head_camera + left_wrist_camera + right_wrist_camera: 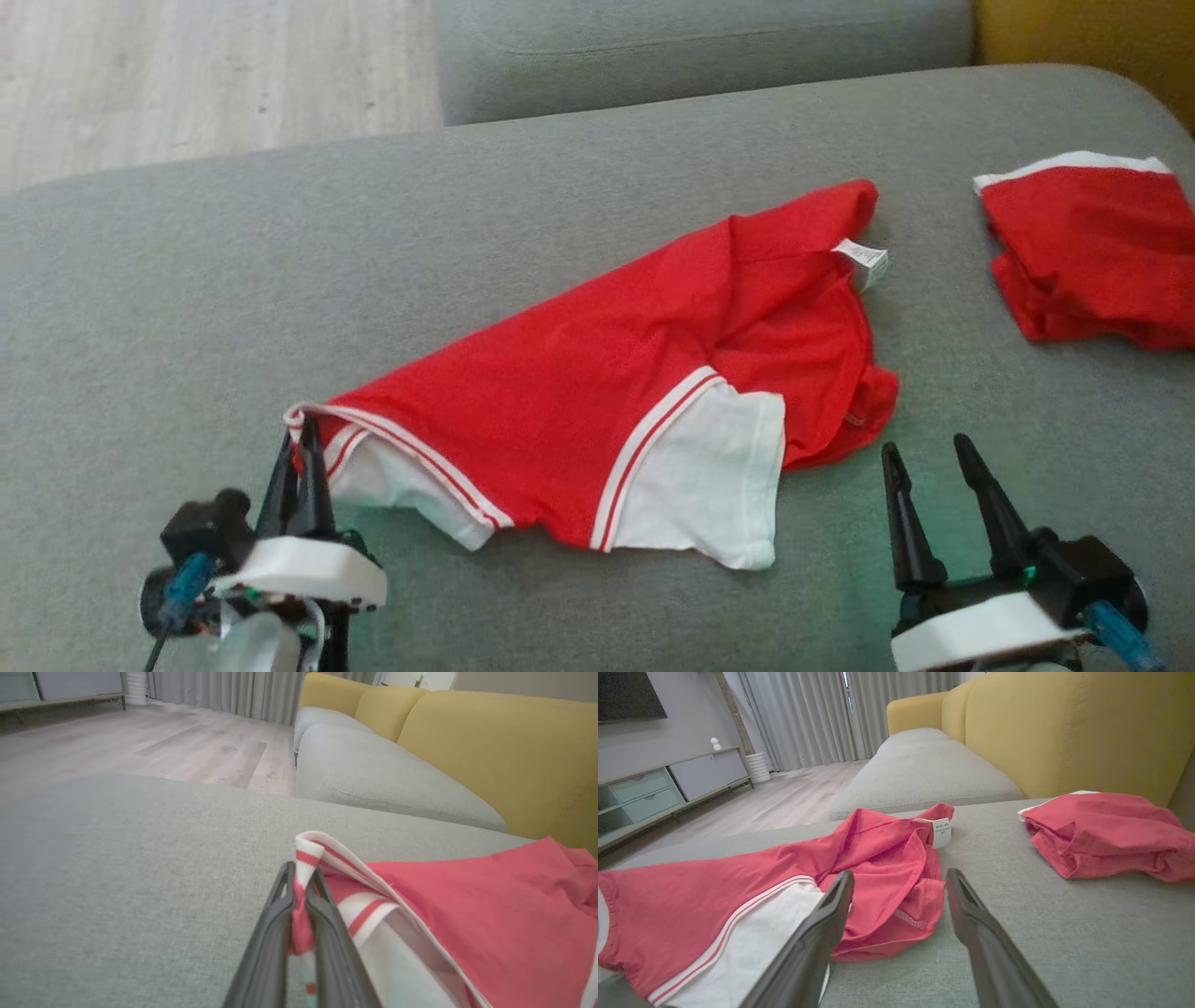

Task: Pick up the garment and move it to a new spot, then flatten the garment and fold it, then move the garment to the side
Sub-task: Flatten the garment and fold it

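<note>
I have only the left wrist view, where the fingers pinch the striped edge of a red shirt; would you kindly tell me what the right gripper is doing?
Observer: The right gripper is open and empty, above the grey cushion beside the bunched red end of the shirt.
Operator: Thank you. Is anything else on the cushion?
Observer: Yes, a second red garment lies folded at the robot's far right, apart from the shirt.
Operator: Is the shirt flat yet?
Observer: No; its far end is folded over, with a white label sticking out.
</note>
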Available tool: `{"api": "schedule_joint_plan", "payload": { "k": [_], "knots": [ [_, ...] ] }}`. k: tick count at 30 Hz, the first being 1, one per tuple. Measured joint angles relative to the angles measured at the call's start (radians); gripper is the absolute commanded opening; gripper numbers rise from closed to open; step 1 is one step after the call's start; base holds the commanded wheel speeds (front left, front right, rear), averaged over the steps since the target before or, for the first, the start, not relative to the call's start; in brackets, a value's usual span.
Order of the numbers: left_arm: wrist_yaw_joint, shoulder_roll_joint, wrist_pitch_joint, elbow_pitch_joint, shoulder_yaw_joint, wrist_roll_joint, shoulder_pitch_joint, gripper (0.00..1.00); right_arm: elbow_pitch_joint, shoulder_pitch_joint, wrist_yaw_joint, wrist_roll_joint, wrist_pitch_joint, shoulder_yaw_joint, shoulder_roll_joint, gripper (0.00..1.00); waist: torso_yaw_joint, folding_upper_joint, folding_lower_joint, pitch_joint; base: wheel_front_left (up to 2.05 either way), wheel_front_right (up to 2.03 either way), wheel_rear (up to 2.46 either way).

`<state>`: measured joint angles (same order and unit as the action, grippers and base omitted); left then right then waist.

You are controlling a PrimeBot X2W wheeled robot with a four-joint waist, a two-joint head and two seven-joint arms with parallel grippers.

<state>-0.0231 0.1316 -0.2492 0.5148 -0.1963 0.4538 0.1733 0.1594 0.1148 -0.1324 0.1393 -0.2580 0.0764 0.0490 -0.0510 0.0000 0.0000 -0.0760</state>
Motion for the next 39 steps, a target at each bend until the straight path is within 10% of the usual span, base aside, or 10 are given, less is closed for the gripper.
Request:
{"api": "schedule_joint_plan", "payload": {
  "k": [2,5,13,20,26,39],
  "knots": [
    [-0.005,-0.001,0.0,-0.027,0.005,-0.04,0.0,0.11,0.002,0.001,0.0,0.0,0.0,0.006,0.0,1.0,0.012,0.0,0.0,0.001,0.0,0.0,0.0],
    [-0.01,-0.007,0.0,-0.045,0.01,-0.074,0.0,1.0,0.002,0.0,0.0,0.0,0.0,0.011,0.0,1.0,0.02,0.0,0.0,0.002,0.0,0.0,0.0],
    [-0.056,-0.021,-0.001,-0.188,-0.014,-0.27,-0.023,1.0,0.004,0.0,0.0,0.0,0.0,0.006,0.003,1.0,0.026,0.0,0.0,0.003,0.0,0.0,0.0],
    [0.035,-0.045,-0.003,-0.258,-0.235,-0.408,-0.05,1.0,0.0,0.0,0.0,0.0,0.0,-0.02,0.006,1.0,0.008,0.0,0.0,-0.019,0.0,0.0,0.0],
    [0.138,-0.06,0.021,-0.131,-0.508,-0.465,0.028,1.0,-0.011,-0.009,0.0,0.0,0.0,-0.027,0.012,1.0,-0.037,0.0,0.0001,-0.059,0.0,0.0,0.0],
    [0.155,-0.075,0.202,0.1,-0.775,-0.401,0.218,1.0,-0.012,-0.049,0.0,0.0,0.0,-0.024,0.019,1.0,-0.156,0.0,0.0001,-0.133,0.0,0.0,0.0]
  ]
}}
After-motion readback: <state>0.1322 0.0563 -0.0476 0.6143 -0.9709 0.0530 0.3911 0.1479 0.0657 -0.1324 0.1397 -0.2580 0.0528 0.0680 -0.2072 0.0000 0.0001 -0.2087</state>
